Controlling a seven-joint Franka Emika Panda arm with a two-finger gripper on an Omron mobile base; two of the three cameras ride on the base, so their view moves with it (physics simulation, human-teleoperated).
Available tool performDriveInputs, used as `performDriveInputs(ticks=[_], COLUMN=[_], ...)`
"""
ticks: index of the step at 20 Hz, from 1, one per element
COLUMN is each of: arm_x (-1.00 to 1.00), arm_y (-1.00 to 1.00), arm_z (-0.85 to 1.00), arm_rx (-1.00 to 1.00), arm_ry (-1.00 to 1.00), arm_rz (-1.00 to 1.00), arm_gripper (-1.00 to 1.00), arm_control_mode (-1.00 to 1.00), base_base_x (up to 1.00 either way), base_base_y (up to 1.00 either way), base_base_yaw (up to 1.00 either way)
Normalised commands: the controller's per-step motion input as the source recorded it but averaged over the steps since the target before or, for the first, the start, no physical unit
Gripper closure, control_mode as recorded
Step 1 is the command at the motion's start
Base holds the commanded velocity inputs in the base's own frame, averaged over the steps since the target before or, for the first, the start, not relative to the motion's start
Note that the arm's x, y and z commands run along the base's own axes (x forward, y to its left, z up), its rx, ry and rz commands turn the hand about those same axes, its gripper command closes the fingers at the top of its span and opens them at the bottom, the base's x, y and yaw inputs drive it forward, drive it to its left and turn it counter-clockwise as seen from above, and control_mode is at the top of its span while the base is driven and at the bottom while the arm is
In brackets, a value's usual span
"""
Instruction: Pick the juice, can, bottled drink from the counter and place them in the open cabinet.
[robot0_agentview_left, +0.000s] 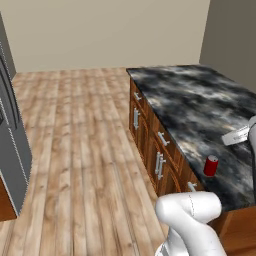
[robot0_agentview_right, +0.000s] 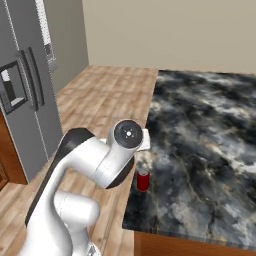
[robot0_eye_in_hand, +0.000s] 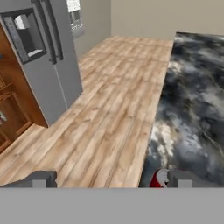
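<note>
The can (robot0_agentview_left: 211, 165), small and red with a silver top, stands near the front edge of the black and grey marbled counter (robot0_agentview_left: 200, 105). In the right base view the can (robot0_agentview_right: 143, 180) sits just below my arm's wrist. My gripper (robot0_eye_in_hand: 111, 181) is open, its fingertips (robot0_eye_in_hand: 40, 179) far apart with nothing between them. The can (robot0_eye_in_hand: 157, 178) peeks in beside the right tip at the counter (robot0_eye_in_hand: 192, 113) edge. A cabinet (robot0_eye_in_hand: 13, 111), reddish-brown with panelled fronts, shows at the far left. The juice and the bottled drink are out of view.
A grey fridge (robot0_eye_in_hand: 48, 57) stands next to the cabinet, across a wide wooden floor (robot0_agentview_left: 80, 150) from the counter. Brown drawers with silver handles (robot0_agentview_left: 160, 165) run under the counter's front. Beige walls close off the room behind.
</note>
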Motion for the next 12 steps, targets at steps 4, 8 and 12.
performDriveInputs(ticks=[4,8,12], arm_x=[0.01,0.08,0.18], arm_y=[-0.51,-0.46,-0.37], arm_z=[0.07,0.11,0.00], arm_rx=[0.00,0.00,0.00], arm_ry=[-0.12,0.01,0.01], arm_rz=[0.21,0.24,0.26], arm_gripper=[-1.00,-1.00,-1.00], arm_control_mode=[-1.00,-1.00,-1.00], base_base_x=[0.00,0.00,0.00], base_base_y=[0.00,0.00,0.00], base_base_yaw=[0.00,0.00,0.00])
